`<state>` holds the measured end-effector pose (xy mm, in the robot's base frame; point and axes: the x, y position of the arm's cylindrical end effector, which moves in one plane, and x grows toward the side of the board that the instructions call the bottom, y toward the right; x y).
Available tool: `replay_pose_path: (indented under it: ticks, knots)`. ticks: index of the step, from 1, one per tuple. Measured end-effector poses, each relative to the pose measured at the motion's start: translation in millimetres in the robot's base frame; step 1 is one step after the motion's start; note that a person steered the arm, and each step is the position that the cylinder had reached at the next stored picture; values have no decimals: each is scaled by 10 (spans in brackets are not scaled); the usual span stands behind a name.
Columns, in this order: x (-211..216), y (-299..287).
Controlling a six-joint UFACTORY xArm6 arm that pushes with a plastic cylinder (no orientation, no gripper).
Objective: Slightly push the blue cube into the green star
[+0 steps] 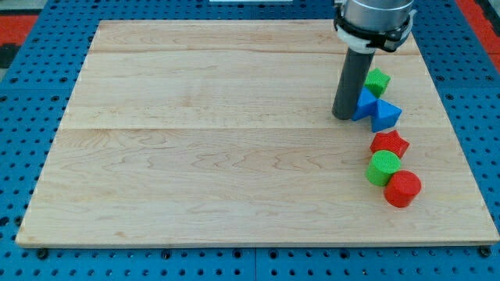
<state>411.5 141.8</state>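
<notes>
Blue cube (364, 104) sitting at table's (195, 156) right, touching green star (378, 81) above. No hand here; our tip (343, 116) pressing cube's left. We are nudging gently up-right, avoiding blue triangular block (385, 115).

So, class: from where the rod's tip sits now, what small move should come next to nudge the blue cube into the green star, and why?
Probably a short push toward the view's upper right: my tip sits at the blue cube's left edge, and the green star lies just beyond it.
</notes>
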Motion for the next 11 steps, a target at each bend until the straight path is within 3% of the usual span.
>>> replay_pose_path:
  ticks: [2,7,11]
  knots:
    - [-173,-163]
    - [-425,52]
    - [-757,-310]
